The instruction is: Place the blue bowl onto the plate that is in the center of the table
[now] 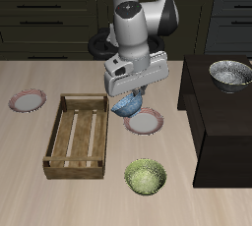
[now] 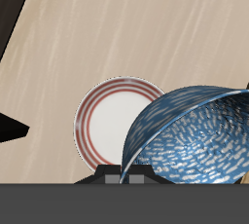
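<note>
My gripper [image 1: 127, 99] is shut on the blue bowl [image 1: 124, 106], which it holds tilted just above the table. In the wrist view the blue bowl [image 2: 190, 135] shows its white-speckled inside, gripped at the rim. The plate [image 1: 145, 123] in the centre of the table has a pink-red rim and pale centre; it lies just below and beside the bowl, toward the front edge. In the wrist view the plate [image 2: 109, 121] is bare and partly covered by the bowl's edge.
A wooden crate [image 1: 77, 137] stands beside the plate. A green patterned bowl [image 1: 145, 178] sits near the front edge. A second pink-rimmed plate [image 1: 27, 101] lies at the far side of the crate. A grey-white bowl [image 1: 230, 74] sits on the dark cabinet [image 1: 221, 122].
</note>
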Tool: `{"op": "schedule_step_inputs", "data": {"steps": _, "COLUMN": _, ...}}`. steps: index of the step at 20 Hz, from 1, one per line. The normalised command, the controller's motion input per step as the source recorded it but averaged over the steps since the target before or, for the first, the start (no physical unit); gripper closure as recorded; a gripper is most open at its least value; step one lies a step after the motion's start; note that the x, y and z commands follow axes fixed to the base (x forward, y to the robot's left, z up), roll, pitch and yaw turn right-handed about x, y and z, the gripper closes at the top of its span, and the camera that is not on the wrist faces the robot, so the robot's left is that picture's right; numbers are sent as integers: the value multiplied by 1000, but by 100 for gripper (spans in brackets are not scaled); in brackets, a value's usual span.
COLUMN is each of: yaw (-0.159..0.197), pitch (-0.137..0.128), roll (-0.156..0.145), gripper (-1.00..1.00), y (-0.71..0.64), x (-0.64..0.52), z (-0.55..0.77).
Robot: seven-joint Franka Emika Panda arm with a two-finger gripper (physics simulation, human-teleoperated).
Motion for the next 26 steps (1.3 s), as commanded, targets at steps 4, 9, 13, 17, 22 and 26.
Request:
{"op": "schedule_step_inputs", "data": {"steps": 4, "yaw": 10, "pitch": 32, "roll": 10, "gripper": 100, "y": -12, "x": -82, "z": -152}}
{"op": "schedule_step_inputs", "data": {"steps": 9, "yaw": -2, "pitch": 21, "roll": 6, "gripper": 100, "y": 73, "x": -11, "z": -123}}
{"op": "schedule_step_inputs", "data": {"steps": 13, "yaw": 12, "pitch": 11, "roll": 7, "gripper": 100, "y": 56, "x": 4, "z": -93}}
{"op": "schedule_step_inputs", "data": {"steps": 17, "yaw": 5, "pitch": 28, "roll": -3, "gripper": 100, "y": 27, "x": 50, "z": -175}}
{"op": "schedule_step_inputs", "data": {"steps": 22, "yaw": 13, "pitch": 35, "roll": -5, "gripper": 100, "y": 8, "x": 27, "z": -257}}
{"op": "schedule_step_inputs", "data": {"steps": 26, "yaw": -4, "pitch": 63, "roll": 10, "gripper": -100, "y": 158, "x": -82, "z": -301}}
